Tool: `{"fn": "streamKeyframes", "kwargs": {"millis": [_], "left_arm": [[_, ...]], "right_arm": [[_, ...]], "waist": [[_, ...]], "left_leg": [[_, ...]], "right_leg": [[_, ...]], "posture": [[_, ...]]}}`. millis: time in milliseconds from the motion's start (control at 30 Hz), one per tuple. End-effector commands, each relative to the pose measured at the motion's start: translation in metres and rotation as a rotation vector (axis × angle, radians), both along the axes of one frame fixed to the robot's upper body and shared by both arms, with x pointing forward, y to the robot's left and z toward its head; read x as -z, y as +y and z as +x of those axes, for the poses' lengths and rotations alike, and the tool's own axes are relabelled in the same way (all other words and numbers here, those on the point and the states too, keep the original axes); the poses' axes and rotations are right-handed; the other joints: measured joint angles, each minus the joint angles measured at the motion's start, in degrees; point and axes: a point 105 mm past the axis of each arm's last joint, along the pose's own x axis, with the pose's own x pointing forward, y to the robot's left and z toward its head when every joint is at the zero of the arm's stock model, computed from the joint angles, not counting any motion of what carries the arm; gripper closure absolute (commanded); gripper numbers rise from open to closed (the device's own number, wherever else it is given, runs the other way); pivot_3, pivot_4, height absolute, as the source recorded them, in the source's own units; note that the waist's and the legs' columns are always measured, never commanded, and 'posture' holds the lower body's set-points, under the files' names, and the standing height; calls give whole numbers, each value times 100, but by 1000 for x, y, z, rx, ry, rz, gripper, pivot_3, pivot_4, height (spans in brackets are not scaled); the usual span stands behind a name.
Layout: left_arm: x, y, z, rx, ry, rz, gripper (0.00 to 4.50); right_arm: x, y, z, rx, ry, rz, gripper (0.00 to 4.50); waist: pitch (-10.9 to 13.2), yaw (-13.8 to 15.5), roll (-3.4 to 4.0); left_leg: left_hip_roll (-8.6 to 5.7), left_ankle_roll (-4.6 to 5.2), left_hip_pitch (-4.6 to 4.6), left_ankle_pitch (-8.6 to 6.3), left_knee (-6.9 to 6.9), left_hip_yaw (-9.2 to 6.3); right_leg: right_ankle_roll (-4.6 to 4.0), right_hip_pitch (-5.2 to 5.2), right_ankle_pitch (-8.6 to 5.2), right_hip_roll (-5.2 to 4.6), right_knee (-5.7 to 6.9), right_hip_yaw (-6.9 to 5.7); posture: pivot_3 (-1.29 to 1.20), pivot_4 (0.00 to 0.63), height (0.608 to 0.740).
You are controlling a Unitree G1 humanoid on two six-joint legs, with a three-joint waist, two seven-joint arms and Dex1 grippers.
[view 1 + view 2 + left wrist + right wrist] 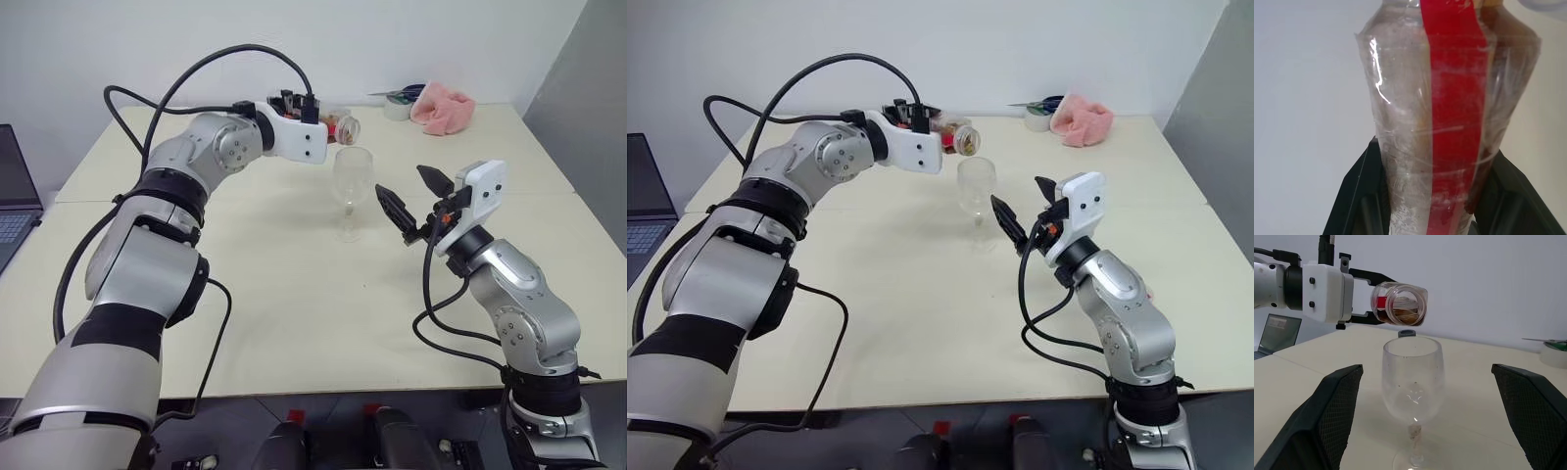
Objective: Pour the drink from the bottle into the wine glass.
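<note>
My left gripper [323, 119] is shut on the bottle [1400, 304], a clear plastic one with a red label strip [1454, 112]. The bottle lies almost level, its open mouth just above and behind the rim of the wine glass [352, 181]. The amber drink [1399, 317] pools along the bottle's lower side. The glass stands upright on the table [294, 323], and no liquid shows in its bowl [1413, 382]. Just right of the glass, at bowl height, my right gripper [411, 194] is open; its black fingers [1332, 411] point at the glass without touching it.
A pink cloth [446, 108], a tape roll [397, 108] and blue-handled scissors [411, 93] lie at the table's far right. A laptop [15, 201] sits at the left edge. A small dark round object [1406, 333] rests on the table behind the glass.
</note>
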Motion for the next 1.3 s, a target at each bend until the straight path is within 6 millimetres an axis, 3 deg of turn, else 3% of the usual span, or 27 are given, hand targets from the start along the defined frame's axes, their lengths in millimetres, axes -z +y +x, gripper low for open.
{"fn": "streamKeyframes", "kwargs": {"millis": [33,1300], "left_arm": [[-29,0,-4,9,-87,-8,2799],[-33,5,-3,-11,-122,78,2799]], "right_arm": [[-11,-3,-2,7,-44,14,0],[-11,0,-3,-12,-43,10,0]], "waist": [[0,0,0],[0,-2,0]], "left_leg": [[0,0,0,0,0,0],[0,0,-1,0,1,6]], "right_leg": [[0,0,0,0,0,0],[0,-4,0,0,3,5]], "posture": [[0,150,740],[0,150,740]]}}
